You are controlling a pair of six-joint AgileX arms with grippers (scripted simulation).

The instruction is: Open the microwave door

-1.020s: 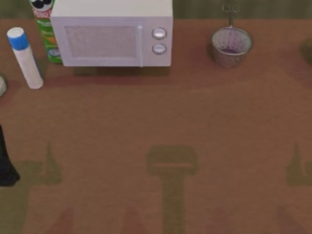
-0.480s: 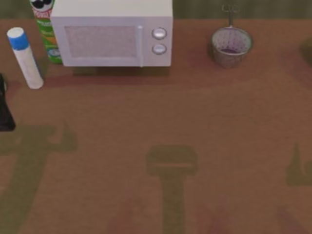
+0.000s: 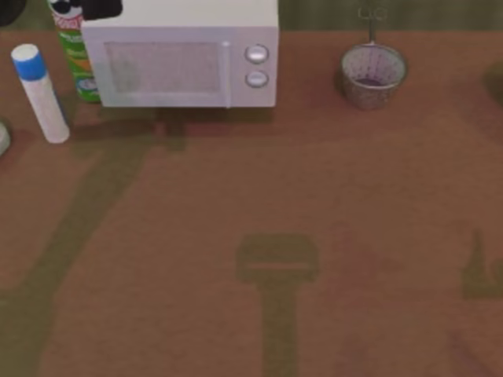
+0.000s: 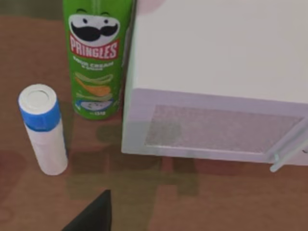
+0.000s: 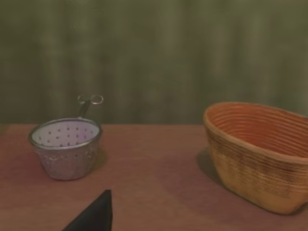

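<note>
A brown wooden counter [image 3: 236, 204] is carrying everything here. The microwave [image 3: 180, 53] is sitting at the far edge, left of centre, its door facing the near side. Just beside its left wall a green Pringles can [image 3: 75, 55] is standing upright, and to the left of that a white tube with a blue cap [image 3: 39, 93] is standing, close to the can but apart from it. Well to the right of the microwave a small metal strainer [image 3: 372, 73] is resting on the far part of the counter. In the right wrist view a woven orange basket [image 5: 260, 151] is sitting near the strainer, not touching it.
</note>
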